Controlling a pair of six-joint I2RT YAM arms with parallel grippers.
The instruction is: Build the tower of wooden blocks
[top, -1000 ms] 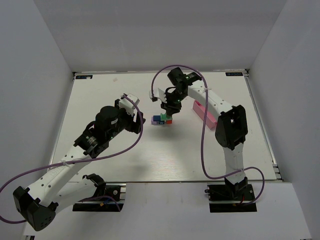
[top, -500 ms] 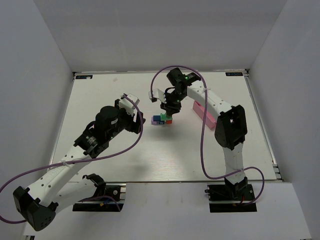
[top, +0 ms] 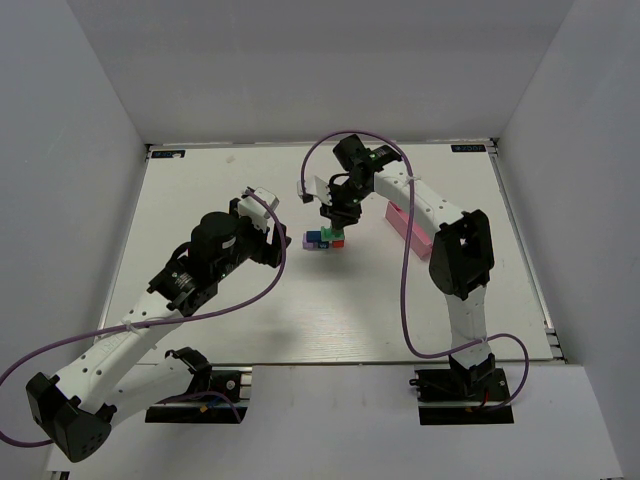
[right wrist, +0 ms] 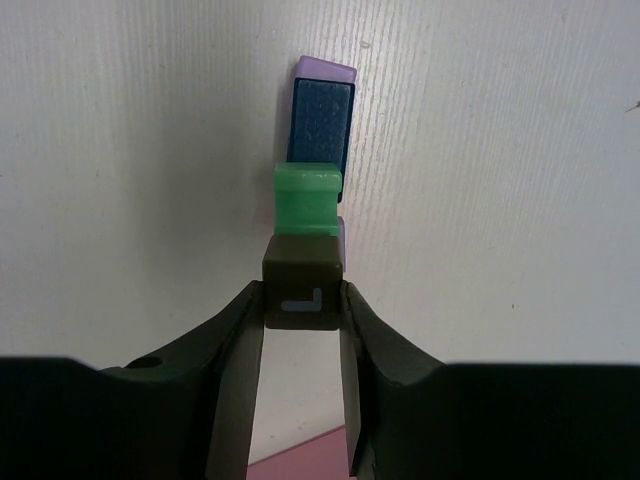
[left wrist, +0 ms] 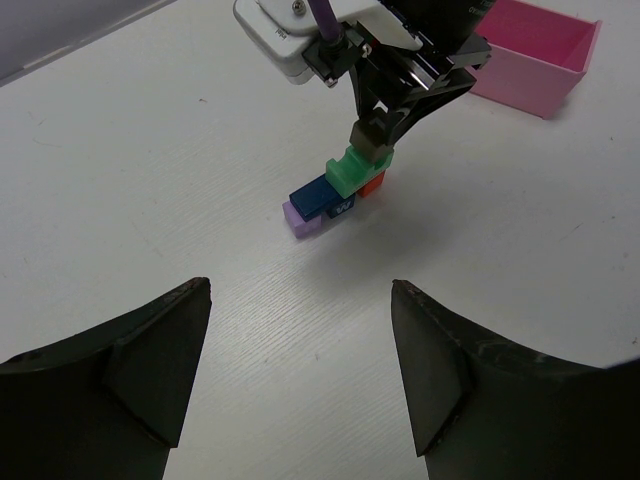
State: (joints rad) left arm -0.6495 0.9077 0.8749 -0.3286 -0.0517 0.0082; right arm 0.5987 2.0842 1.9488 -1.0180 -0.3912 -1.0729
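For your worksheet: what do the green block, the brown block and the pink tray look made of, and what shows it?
Green block: likely painted wood, matte, opaque, square edges. Brown block: likely wood too, dull dark coat, white mark. Pink tray: probably plastic, smooth thin even walls.

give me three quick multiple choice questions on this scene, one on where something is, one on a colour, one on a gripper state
1. In the top view, the tray lies on which side of the blocks?
A) left
B) right
C) beneath them

2. What colour is the held block in the right gripper?
A) dark brown
B) lilac
C) blue

3. The left gripper is:
A) open and empty
B) shut on a block
C) shut on the tray

Answers:
1 B, the tray sits right of the blocks, apart from them.
2 A, the right wrist view shows a dark brown cube pinched between the fingers.
3 A, its fingers stand wide apart with only bare table between them.
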